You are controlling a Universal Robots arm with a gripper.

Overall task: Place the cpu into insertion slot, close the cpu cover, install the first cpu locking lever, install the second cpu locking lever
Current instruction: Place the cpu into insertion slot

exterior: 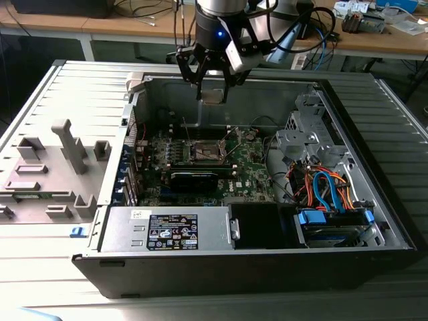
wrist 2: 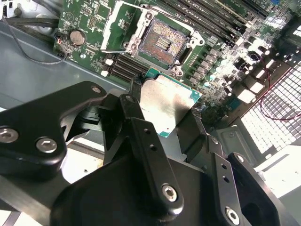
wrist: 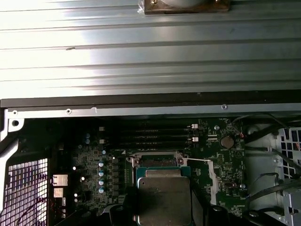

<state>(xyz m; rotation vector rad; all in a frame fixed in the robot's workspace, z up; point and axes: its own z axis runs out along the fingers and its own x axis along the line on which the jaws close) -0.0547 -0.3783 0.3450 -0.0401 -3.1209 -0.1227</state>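
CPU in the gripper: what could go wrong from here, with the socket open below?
1. The gripper holds the cpu by its edges, well above the insertion slot. A small tilt or offset on the way down could set it on the exposed contacts and likely damage them.
2. The cpu cover stands open right beside the slot; the gripper might clip it.
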